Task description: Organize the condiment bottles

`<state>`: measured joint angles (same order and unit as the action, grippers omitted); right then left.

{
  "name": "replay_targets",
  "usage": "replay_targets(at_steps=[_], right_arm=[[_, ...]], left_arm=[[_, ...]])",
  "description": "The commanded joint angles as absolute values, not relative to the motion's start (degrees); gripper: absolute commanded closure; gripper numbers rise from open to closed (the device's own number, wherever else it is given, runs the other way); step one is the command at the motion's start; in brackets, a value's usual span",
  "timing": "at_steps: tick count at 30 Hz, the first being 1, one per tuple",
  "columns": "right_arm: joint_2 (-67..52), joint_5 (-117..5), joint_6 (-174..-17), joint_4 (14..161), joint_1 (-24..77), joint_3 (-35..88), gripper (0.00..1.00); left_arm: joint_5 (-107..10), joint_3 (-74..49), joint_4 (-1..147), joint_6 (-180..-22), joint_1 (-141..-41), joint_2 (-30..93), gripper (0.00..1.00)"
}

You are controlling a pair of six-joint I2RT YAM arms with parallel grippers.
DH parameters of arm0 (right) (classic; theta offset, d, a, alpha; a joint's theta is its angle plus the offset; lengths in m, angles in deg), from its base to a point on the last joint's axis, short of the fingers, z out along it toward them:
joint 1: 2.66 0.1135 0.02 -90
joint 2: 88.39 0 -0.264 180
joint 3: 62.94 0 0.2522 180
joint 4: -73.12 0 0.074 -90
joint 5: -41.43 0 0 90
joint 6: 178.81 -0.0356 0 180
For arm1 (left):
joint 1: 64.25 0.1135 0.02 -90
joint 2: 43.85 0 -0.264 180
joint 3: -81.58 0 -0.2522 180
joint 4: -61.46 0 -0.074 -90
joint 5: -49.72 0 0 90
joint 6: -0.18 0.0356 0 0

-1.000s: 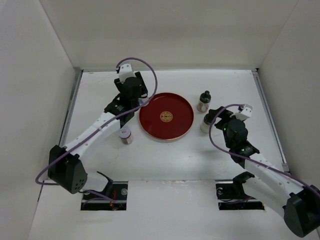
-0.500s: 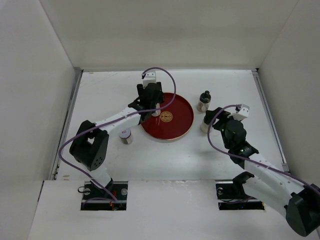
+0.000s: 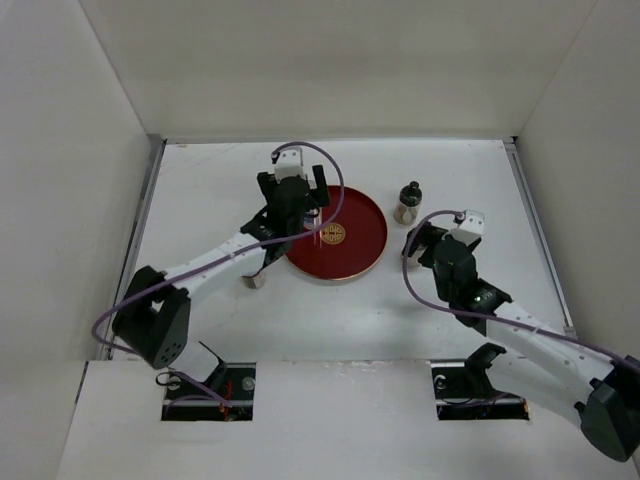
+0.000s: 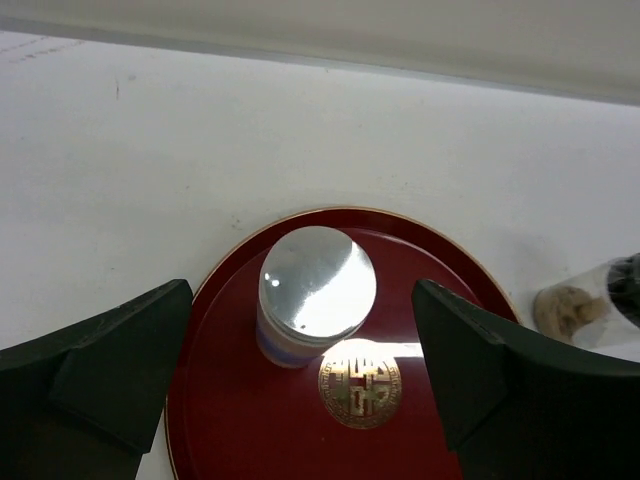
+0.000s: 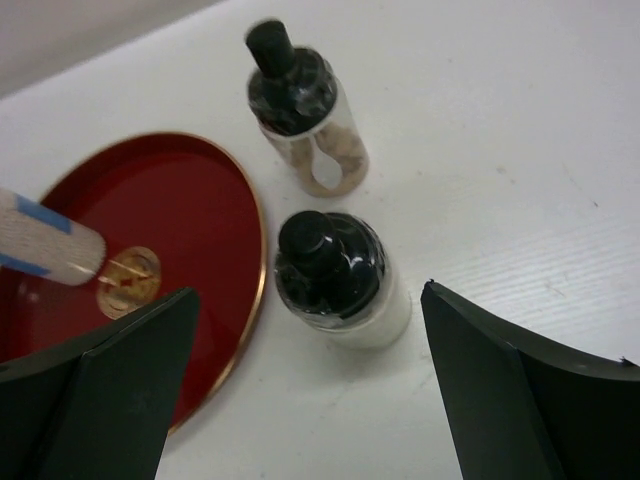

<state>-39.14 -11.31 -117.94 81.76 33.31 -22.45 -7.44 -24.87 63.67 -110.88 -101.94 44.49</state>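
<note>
left gripper (image 4: 302,300): fingers (image 4: 120,370) spread wide apart, one on each side of the white cylinder (image 4: 315,295), with a clear gap on both sides and no contact. the white cylinder stands upright on the red tray (image 4: 455,300), inside its rim, just beside the gold emblem (image 4: 359,383) on the side away from the wrist camera; a blue band shows low on its body. in the top view this gripper hangs over the left part of the tray. right gripper (image 5: 308,295): fingers (image 5: 500,390) also wide apart, framing the nearer dark-capped bottle (image 5: 340,280) without touching it. that bottle stands upright on the table (image 3: 200,200), just beside the tray's right rim and off the tray. the farther dark-capped bottle (image 5: 305,120) stands upright on the table just beyond it, close to the nearer one, with pale lumpy contents visible through its clear wall. the grey-lidded jar (image 3: 256,279) stands on the table near the tray's left side, partly hidden under the left arm; its label cannot be read from the top view. one bottle on the tray, three on the table.
</note>
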Motion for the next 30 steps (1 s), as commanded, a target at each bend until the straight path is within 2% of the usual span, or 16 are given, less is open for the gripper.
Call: replay_targets(at_steps=[1, 8, 13, 16, 18, 21, 26, 30], right_arm=[[-34.53, -9.36, -117.03, 84.52, 33.24, -19.03, 0.0], [-22.58, -14.9, -115.44, 78.98, 27.89, -15.16, 0.0], [-18.26, -16.92, -116.32, 73.99, 25.51, -15.77, 0.01], [-16.06, -19.03, -115.62, 71.5, 24.99, -15.25, 0.16], [-15.09, -19.47, -116.14, 72.55, 24.81, -14.2, 0.3], [-17.27, -17.11, -115.71, 73.61, 25.59, -13.49, 0.42], [-21.68, -14.9, -113.69, 75.81, 30.77, -7.88, 0.43], [-14.76, -16.66, -111.31, 75.73, 33.77, 0.38, 0.42]], left_arm=[[-5.83, -29.09, 58.44, -111.7, -103.14, 34.22, 0.06], [-4.69, -43.94, 60.19, -114.86, -104.45, 15.77, 0.08], [-3.37, -55.37, 65.62, -119.16, -105.34, 1.0, 0.1], [-0.13, -59.6, 72.74, -120.93, -106.48, -6.91, 0.1], [1.98, -61.36, 77.65, -122.07, -106.74, -11.3, 0.1], [5.14, -63.2, 84.34, -123.82, -107.01, -16.58, 0.09], [11.56, -64.88, 87.61, -124.97, -107.09, -18.18, 0.06], [12.36, -64.62, 86.48, -124.89, -108.06, -16.0, 0.05]])
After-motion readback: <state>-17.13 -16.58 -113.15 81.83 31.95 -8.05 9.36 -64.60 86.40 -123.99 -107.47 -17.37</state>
